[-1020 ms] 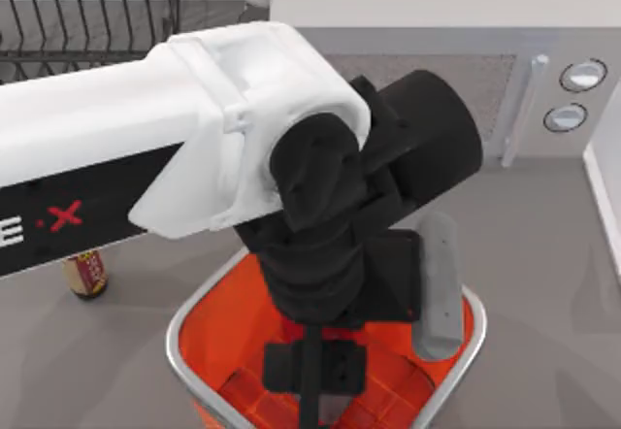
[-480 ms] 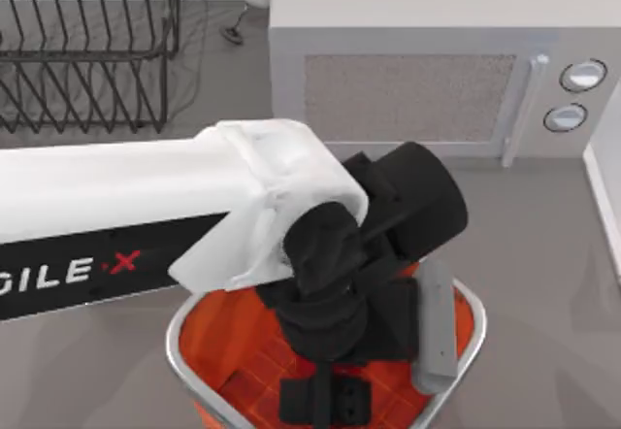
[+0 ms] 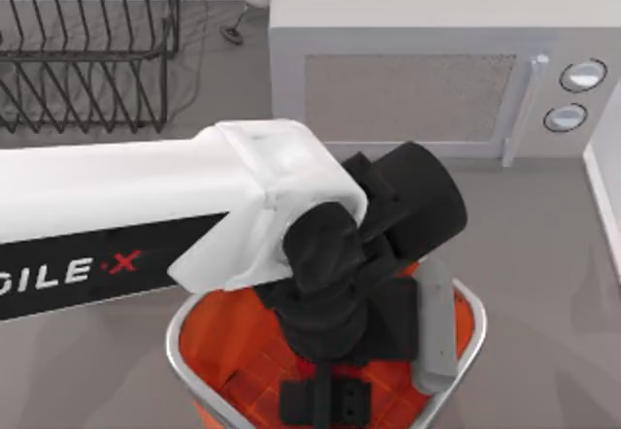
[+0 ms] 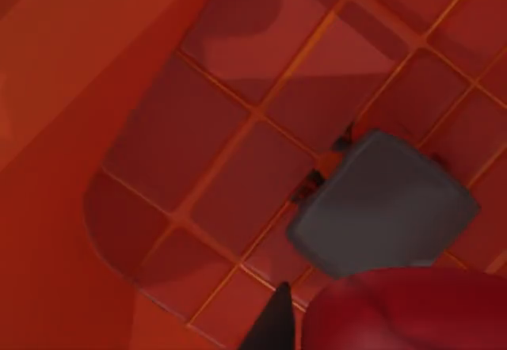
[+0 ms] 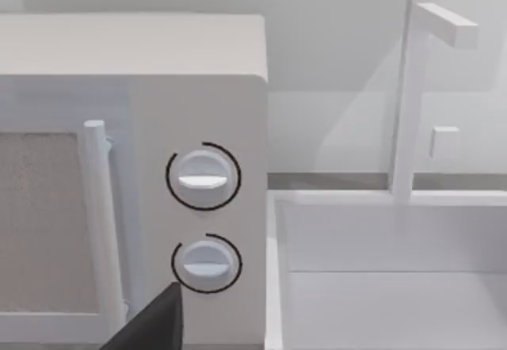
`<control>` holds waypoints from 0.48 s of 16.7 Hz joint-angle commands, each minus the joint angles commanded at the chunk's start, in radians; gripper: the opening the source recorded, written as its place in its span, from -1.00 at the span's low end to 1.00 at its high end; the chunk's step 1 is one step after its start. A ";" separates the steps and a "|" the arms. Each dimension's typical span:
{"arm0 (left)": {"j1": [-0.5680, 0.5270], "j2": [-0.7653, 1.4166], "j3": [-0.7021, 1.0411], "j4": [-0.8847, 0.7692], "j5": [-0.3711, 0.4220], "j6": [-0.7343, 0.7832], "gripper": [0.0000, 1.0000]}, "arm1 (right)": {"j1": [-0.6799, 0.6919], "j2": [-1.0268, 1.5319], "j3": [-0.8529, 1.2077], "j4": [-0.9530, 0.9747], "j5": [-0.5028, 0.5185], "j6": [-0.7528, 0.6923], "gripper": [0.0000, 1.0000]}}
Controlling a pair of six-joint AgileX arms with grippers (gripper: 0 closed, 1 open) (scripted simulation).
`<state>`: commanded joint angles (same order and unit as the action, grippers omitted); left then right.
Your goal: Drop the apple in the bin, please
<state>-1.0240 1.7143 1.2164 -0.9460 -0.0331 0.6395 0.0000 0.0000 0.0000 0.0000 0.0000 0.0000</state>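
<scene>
Since a moment ago, almost nothing moves. Left gripper (image 3: 325, 402) hangs low inside the bin (image 3: 184, 351), and I cannot tell its grip. Red apple (image 4: 412, 310) sits right below, over the floor. Letting go sideways could make it bounce. Right arm stays parked by the microwave (image 5: 127, 168).

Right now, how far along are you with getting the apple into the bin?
Nearly there. Done: my left arm has carried the apple over the bin, and the left gripper hangs low inside its orange walls. In hand: the left wrist view shows the dark red apple just above the gridded floor and its grey square centre. Left: opening the jaws and pulling the arm out. My right arm idles facing the microwave.
</scene>
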 joint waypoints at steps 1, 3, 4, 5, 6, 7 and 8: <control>0.000 0.000 0.000 0.000 0.000 0.000 -0.10 | 0.000 0.000 0.000 0.000 0.000 0.000 1.00; 0.000 0.000 0.000 0.000 0.000 0.000 0.21 | 0.000 0.000 0.000 0.000 0.000 0.000 1.00; 0.000 0.000 0.000 0.000 0.000 0.000 0.36 | 0.000 0.000 0.000 0.000 0.000 0.000 1.00; 0.000 0.000 0.000 0.000 0.000 0.000 0.51 | 0.000 0.000 0.000 0.000 0.000 0.000 1.00; 0.000 0.000 0.000 0.000 0.000 0.000 0.66 | 0.000 0.000 0.000 0.000 0.000 0.000 1.00; 0.000 0.000 0.000 0.000 0.000 0.000 0.81 | 0.000 0.000 0.000 0.000 0.000 0.000 1.00; 0.000 0.000 0.000 0.000 0.000 0.000 0.96 | 0.000 0.000 0.000 0.000 0.000 0.000 1.00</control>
<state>-1.0240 1.7143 1.2164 -0.9460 -0.0331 0.6395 0.0000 0.0000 0.0000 0.0000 0.0000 0.0000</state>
